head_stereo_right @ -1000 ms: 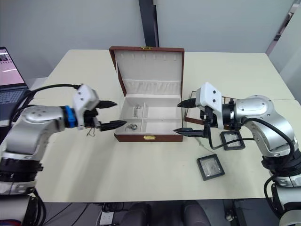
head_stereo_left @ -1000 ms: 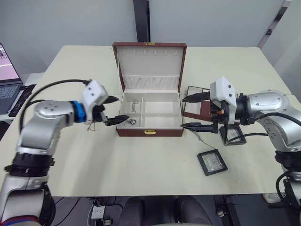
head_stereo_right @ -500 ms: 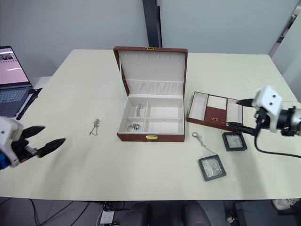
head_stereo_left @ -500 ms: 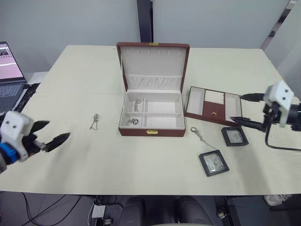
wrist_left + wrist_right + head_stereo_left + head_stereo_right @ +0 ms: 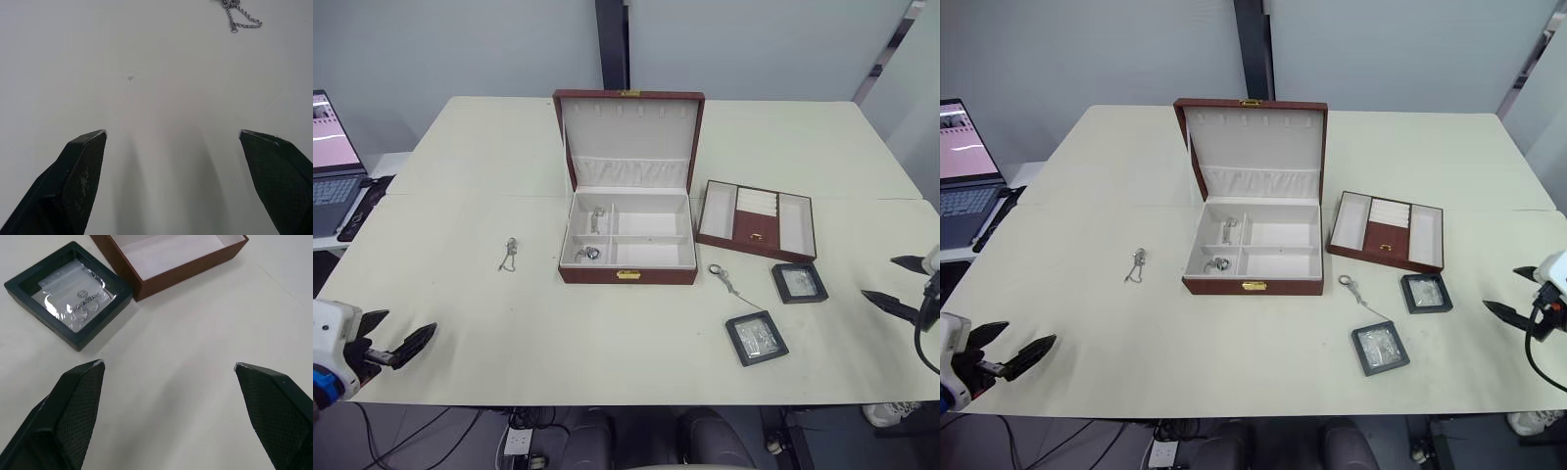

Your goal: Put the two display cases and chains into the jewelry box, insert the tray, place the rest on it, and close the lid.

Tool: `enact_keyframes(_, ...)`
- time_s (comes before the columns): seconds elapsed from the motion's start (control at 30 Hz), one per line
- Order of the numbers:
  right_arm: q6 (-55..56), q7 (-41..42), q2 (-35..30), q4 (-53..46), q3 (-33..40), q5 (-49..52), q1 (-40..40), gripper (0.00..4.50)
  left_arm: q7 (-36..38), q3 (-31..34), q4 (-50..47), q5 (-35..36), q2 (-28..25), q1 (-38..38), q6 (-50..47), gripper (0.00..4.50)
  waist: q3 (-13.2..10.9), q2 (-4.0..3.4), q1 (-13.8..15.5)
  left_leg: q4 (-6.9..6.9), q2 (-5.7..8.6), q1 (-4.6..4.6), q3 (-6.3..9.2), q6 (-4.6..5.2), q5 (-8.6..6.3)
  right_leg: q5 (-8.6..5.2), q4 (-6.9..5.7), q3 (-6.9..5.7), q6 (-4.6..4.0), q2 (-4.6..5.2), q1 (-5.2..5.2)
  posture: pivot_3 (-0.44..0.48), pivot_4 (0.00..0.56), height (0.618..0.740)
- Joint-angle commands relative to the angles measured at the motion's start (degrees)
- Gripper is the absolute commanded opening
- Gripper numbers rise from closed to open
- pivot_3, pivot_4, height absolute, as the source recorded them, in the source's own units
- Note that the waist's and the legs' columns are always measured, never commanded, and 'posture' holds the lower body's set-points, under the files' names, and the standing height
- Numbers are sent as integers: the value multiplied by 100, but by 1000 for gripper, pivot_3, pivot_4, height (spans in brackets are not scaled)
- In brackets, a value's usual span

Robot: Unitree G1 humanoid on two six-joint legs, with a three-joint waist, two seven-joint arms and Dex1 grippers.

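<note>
Two display cases: one just in front of the tray, other nearer the counter edge. "QUASRANO"-like print, not surely legible, on bag inside case in right wrist view. Jewelry box open mid-counter, lid upright. Chains: left of box, right of it. Left pincer and right pincer wide apart, empty.

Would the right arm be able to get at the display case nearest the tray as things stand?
Probably yes: the right gripper is open, the display case lies flat on bare table toward it, and nothing stands between; the tray sits just behind.
</note>
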State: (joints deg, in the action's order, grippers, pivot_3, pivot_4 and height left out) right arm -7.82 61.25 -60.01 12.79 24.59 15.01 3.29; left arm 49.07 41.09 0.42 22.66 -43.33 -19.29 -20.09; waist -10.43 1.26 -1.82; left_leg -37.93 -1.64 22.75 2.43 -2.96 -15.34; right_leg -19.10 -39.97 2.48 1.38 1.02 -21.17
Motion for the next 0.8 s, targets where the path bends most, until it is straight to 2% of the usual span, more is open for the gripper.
enact_keyframes(0.03,-196,91,-92,-127,256,170,84,4500,42,225,-58,147,-84,-106,-66,4485,0,0,-1,0,0,-2,-1,0,0,0,0,0,0,0,2,0,150,740)
enact_keyframes(0.27,-111,85,-95,-40,187,118,-52,4500,147,259,-237,262,-156,-285,-83,4485,1,0,-1,0,0,-3,-3,0,0,0,0,-1,0,-1,2,0,150,740)
enact_keyframes(0.53,-34,171,-182,-17,122,32,-178,4500,442,257,-905,581,-280,-478,-318,4485,1,-1,-1,0,0,-3,-4,0,0,0,0,0,0,-1,2,0,150,740)
enact_keyframes(0.8,-55,260,-264,-103,111,-14,-205,4500,699,-11,-1746,849,-467,-318,-540,4485,1,-1,-1,-1,0,-4,-7,0,0,0,0,1,0,-1,3,0,150,740)
